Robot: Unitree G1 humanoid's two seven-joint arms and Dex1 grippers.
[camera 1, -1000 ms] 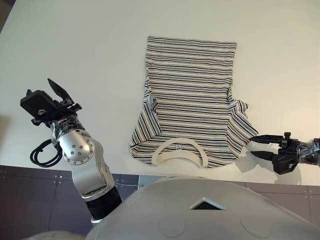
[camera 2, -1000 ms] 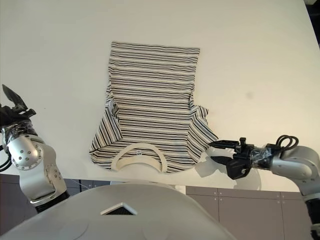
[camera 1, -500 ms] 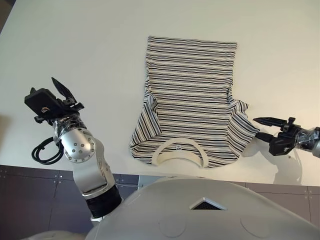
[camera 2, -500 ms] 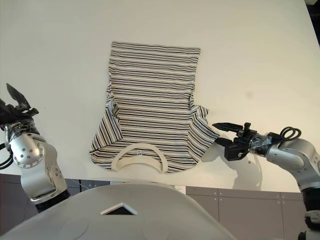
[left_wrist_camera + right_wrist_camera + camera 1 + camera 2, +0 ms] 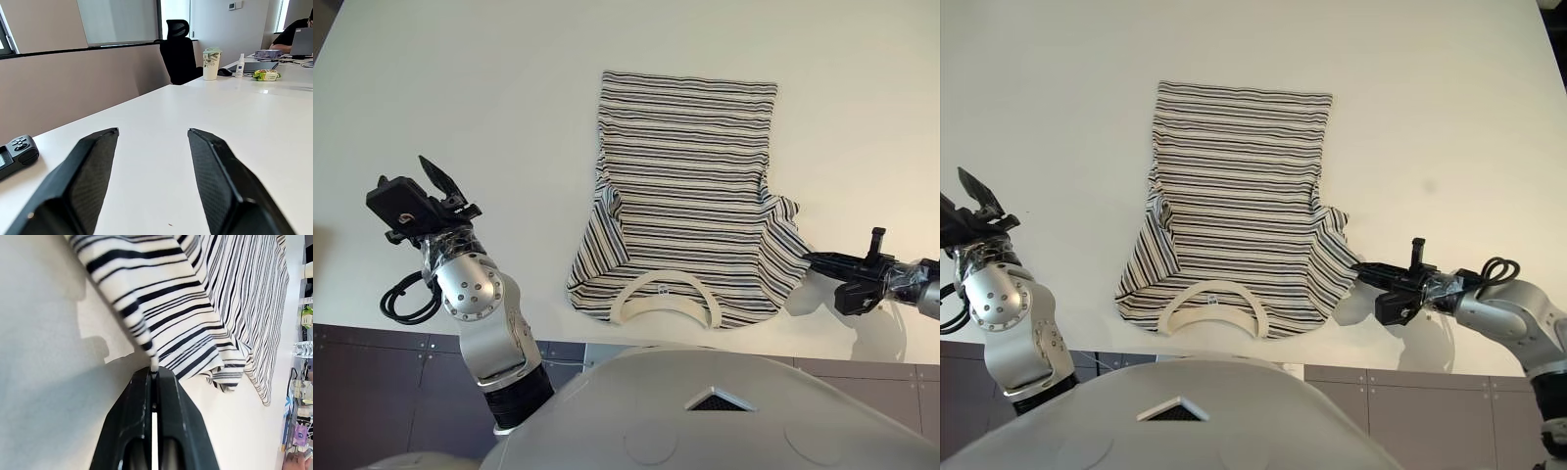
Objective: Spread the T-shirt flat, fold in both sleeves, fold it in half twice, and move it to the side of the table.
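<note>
Your right fingers [image 5: 139,401] pinch only the edge of the sleeve [image 5: 1335,257], your left fingers [image 5: 93,171] spread apart; a sharp tug may slip it free.

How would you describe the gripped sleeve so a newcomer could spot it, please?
On the table lies a striped T-shirt, collar nearest the robot. The sleeve flares on the robot's right; unlike the left sleeve, its edge is pinched in the right pincer.
</note>
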